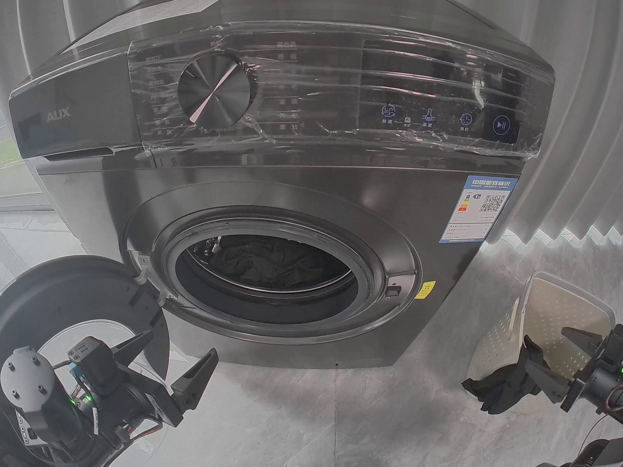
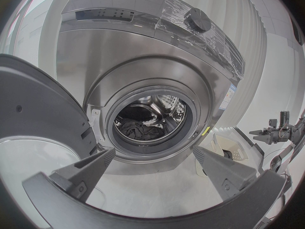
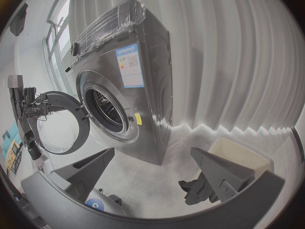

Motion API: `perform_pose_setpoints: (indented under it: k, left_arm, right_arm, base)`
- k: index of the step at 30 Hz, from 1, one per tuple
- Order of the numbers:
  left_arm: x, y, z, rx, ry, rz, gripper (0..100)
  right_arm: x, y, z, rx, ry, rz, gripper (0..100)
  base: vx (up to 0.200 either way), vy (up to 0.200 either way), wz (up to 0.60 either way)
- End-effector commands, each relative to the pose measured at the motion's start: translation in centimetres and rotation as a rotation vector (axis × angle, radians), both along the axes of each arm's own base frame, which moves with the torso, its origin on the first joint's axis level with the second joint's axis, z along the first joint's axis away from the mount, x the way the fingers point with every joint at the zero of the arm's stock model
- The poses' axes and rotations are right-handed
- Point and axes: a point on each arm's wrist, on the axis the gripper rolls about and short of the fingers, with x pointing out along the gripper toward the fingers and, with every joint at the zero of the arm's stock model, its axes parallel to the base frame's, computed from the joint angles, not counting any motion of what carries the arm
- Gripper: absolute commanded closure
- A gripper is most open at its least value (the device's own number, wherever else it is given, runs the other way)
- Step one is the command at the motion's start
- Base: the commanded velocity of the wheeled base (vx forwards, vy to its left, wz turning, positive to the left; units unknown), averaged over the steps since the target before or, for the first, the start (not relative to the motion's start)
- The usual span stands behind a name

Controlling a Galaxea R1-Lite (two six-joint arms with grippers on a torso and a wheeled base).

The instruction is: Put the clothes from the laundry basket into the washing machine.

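The grey washing machine (image 1: 279,163) stands with its round door (image 1: 65,293) swung open to the left. Dark clothes (image 1: 266,261) lie inside the drum (image 2: 149,118). At the lower right a white laundry basket (image 1: 558,306) sits on the floor, and a dark garment (image 1: 496,387) hangs over its near rim. My right gripper (image 1: 545,346) hovers open just above that garment (image 3: 195,191), which is not between the fingers. My left gripper (image 1: 183,345) is open and empty, low in front of the door, facing the drum opening (image 2: 152,153).
Pale curtains (image 3: 238,64) hang behind and to the right of the machine. The light marble floor (image 1: 337,410) lies bare between the machine and the basket (image 3: 241,153). The open door (image 3: 63,124) juts out on the left side.
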Motion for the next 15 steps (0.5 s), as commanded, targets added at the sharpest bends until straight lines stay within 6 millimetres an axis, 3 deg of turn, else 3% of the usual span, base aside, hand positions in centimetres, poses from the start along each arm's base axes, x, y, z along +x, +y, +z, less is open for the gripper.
perform_pose_setpoints:
  k: [1,5,8,15]
  left_arm:
    - [-0.1,0.3,-0.4,0.019,0.016,0.016,0]
    - [-0.4,0.6,-0.2,0.010,0.004,0.051,0]
    - [-0.7,1.0,0.1,-0.001,-0.007,0.068,0]
    - [-1.8,2.2,0.8,-0.026,-0.028,0.073,0]
  right_arm:
    - [-3.8,-1.4,0.5,0.042,-0.160,-0.068,0]
    - [-4.7,-2.1,0.5,0.042,-0.230,-0.205,0]
    - [-5.5,-2.2,0.3,0.049,-0.274,-0.209,0]
    - [-8.1,-2.3,-1.8,0.049,-0.280,-0.200,0]
  base:
    - [0.000,0.000,0.00]
    - [0.000,0.000,0.00]
    - [0.000,0.000,0.00]
    - [-0.200,0.000,0.00]
